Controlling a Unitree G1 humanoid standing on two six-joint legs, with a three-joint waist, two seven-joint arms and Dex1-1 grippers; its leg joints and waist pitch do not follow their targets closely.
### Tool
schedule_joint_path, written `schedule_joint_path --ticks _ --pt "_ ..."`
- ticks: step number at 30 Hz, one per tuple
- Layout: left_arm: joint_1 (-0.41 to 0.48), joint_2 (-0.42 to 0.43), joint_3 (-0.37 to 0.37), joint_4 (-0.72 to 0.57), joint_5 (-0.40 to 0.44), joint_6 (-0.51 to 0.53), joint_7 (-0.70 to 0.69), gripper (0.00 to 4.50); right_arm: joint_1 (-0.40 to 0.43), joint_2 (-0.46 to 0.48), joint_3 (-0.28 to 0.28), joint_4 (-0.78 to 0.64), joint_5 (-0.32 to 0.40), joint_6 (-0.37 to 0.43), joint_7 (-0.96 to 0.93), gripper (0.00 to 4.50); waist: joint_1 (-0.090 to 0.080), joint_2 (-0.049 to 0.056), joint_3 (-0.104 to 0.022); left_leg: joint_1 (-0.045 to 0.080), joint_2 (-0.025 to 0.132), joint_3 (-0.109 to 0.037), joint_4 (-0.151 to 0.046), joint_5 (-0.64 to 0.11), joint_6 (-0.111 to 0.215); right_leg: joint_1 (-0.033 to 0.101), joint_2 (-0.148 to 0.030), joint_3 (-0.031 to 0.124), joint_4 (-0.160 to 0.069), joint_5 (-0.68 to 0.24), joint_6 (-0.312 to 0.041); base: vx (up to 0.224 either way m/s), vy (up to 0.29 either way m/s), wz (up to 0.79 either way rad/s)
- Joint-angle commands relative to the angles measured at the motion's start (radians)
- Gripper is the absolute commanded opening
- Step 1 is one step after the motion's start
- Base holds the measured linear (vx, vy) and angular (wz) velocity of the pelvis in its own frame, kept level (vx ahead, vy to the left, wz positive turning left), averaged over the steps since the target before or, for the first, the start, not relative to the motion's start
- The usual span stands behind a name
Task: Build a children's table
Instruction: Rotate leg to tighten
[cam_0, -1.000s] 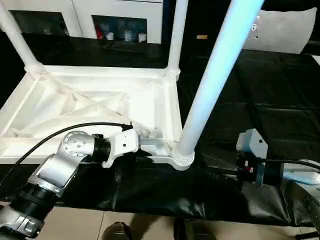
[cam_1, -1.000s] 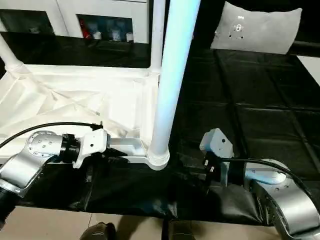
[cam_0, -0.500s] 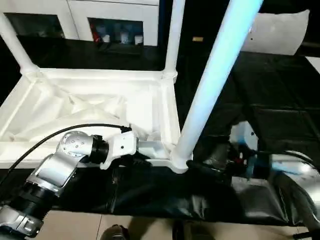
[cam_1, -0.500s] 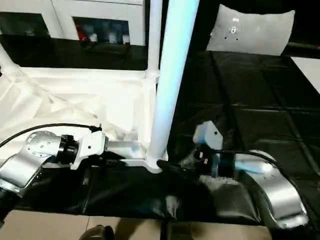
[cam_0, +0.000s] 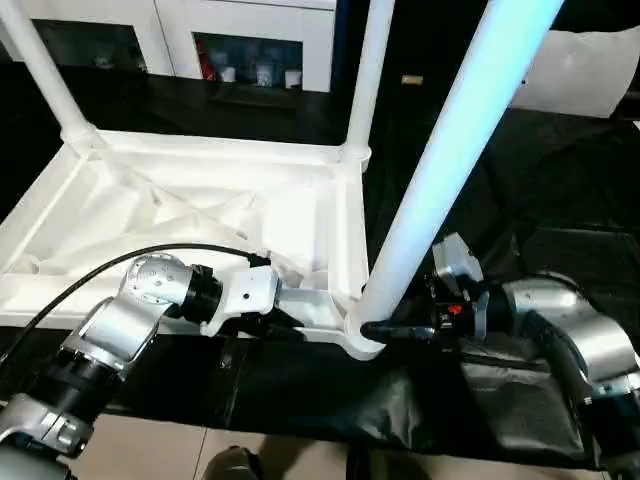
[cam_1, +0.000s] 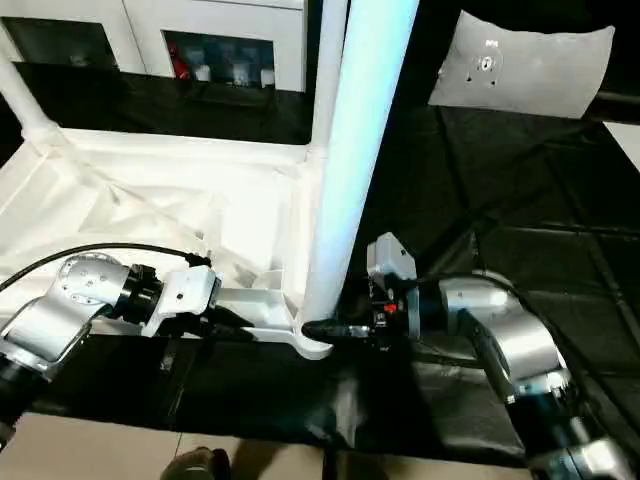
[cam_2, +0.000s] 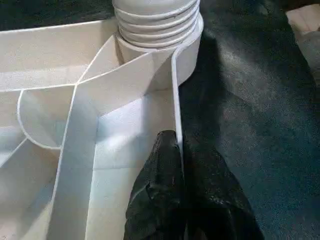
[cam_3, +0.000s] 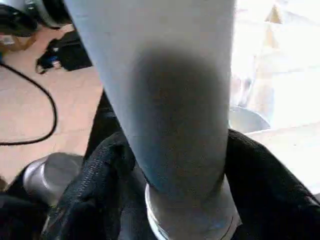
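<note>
Between right end effector (cam_3: 175, 165) fingers, leg (cam_0: 440, 170) base, left end effector (cam_2: 177, 165) pinching tabletop (cam_0: 200, 210) rim

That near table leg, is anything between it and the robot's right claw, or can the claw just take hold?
Nothing visible stands between them. The right gripper already has a black finger on each side of the near leg, just above the threaded base in the corner socket. The left gripper pinches the tabletop rim nearby.
</note>
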Motion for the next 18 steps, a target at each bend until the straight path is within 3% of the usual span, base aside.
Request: schedule_joint_path --ticks 1,5,11,14,16,18 --pt "-0.014 -0.002 -0.021 -0.003 0.018 -0.028 -0.027 0.00 -0.012 -0.012 0.018 0.014 -0.012 -0.016 0.037 2.58 0.000 0.001 -0.070 0.019 0.017 -0.001 -0.067 -0.265 0.039 0.055 -0.062 0.040 -0.083 -0.422 -0.170 0.000 0.000 0.00" --pt "-0.020 -0.002 -0.020 0.006 0.017 -0.030 -0.028 0.00 -0.040 -0.010 0.031 0.051 -0.017 -0.028 0.075 2.19 0.002 -0.001 -0.068 0.018 0.018 -0.002 -0.068 -0.267 0.037 0.053 -0.062 0.040 -0.084 -0.438 -0.162 0.000 0.000 0.00" --pt "-0.019 -0.015 -0.001 0.002 0.005 0.010 -0.004 0.00 -0.039 -0.002 0.039 0.049 -0.010 -0.011 0.088 2.04 0.004 -0.004 -0.068 0.016 0.018 -0.001 -0.069 -0.250 0.043 0.055 -0.062 0.041 -0.080 -0.414 -0.168 0.000 0.000 0.00" --pt "-0.021 -0.036 0.021 -0.009 0.006 0.091 0.061 0.00 -0.015 0.016 0.028 0.016 0.008 0.022 0.045 2.01 0.006 -0.004 -0.065 0.017 0.018 0.000 -0.070 -0.257 0.042 0.053 -0.061 0.041 -0.083 -0.427 -0.166 0.000 0.000 0.00" --pt "-0.029 -0.085 0.056 -0.030 -0.003 0.205 0.161 0.00 0.012 0.061 0.010 -0.012 -0.020 0.035 -0.090 2.01 0.004 -0.005 -0.060 0.017 0.019 0.000 -0.072 -0.271 0.035 0.050 -0.062 0.042 -0.087 -0.460 -0.161 0.000 0.000 0.00" --pt "-0.035 -0.127 0.076 -0.052 -0.007 0.278 0.238 0.00 0.027 0.110 -0.004 -0.025 -0.067 0.036 -0.227 2.00 0.002 -0.006 -0.056 0.018 0.011 -0.004 -0.071 -0.296 0.016 0.046 -0.062 0.035 -0.098 -0.569 -0.119 0.000 0.000 0.00"
